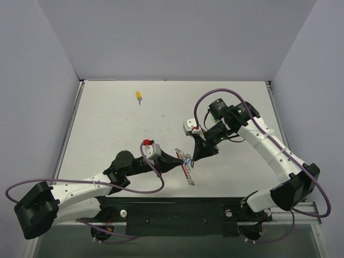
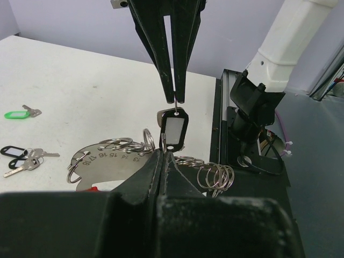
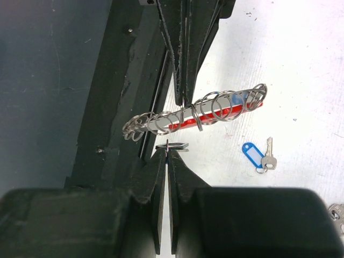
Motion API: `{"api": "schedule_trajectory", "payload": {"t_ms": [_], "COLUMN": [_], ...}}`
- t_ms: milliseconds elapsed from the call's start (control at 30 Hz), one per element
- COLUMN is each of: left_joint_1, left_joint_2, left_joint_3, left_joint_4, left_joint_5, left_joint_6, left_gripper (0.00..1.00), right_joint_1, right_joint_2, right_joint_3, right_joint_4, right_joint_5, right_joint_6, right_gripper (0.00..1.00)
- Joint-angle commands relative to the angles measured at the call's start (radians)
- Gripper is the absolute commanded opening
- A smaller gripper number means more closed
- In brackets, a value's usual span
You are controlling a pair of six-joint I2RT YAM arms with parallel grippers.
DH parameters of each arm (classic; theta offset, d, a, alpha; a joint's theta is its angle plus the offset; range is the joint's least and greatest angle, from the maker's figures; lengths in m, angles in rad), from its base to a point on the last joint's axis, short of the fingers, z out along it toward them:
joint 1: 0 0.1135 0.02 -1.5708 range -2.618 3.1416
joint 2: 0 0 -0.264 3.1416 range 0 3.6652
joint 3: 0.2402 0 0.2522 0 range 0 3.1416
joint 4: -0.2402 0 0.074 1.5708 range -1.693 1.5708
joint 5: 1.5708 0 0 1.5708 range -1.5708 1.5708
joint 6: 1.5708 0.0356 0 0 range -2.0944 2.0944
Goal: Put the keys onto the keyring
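Yellow-tagged key [image 1: 139, 97]: alone at the far left of the surface [image 1: 107, 129], well apart from my work area. I will fetch it later.
Green-tagged key [image 2: 19, 114]: loose on the surface, off to the left in the left wrist view.
Loose black-tagged keys [image 2: 21, 157]: lying together just in front of the green one, untouched.
Left end effector [image 2: 164, 157]: fingers pressed fully together. It looks pinched on the keyring's edge among the rings, bracing it for me.
Keyring [image 3: 215, 110]: near the front middle of the surface, between the two end effectors. It has a numbered silver plate, a red strip and a row of split rings.
Black tag [image 2: 173, 131]: hangs upright just above the keyring, almost over my left fingertips. I can't make out its key clearly.
Right end effector [image 2: 174, 98]: closed tight on the small wire loop at the top of the black tag, which dangles beneath it.
Step in hand: as I read it, I'm feeding that small loop onto one of the split rings.
Doing it well: I'd use the left side as a fixed vice and move only the right. I'd make small corrections and bring the loop edge-on to the ring's opening, not flat against it. Both wrist views need checking before I push.
Risk: the loop is thin and could twist or slip in the pinch. A hard push could drag the keyring out of my left grip.
Blue-tagged key [image 3: 258, 156]: on the surface just beyond the keyring, to the right in the right wrist view, waiting its turn.
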Motion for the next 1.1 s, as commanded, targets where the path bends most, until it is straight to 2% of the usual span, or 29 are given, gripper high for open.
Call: {"api": "schedule_trajectory", "payload": {"t_ms": [0, 567, 1067], "left_joint_1": [0.005, 0.026, 0.029], "left_joint_2": [0.007, 0.05, 0.072], "left_joint_3": [0.003, -0.002, -0.005], "left_joint_4": [0.111, 0.194, 0.222], "left_joint_5": [0.028, 0.06, 0.074], "left_joint_6": [-0.036, -0.131, -0.15], "left_gripper": [0.0, 0.0, 0.0], "right_joint_1": [0.009, 0.038, 0.037], "right_joint_2": [0.013, 0.023, 0.017], "right_joint_3": [-0.015, -0.03, -0.03], "right_joint_4": [0.019, 0.036, 0.048], "right_joint_5": [-0.005, 0.006, -0.005], "right_joint_6": [0.043, 0.037, 0.054], "right_gripper": [0.0, 0.0, 0.0]}}
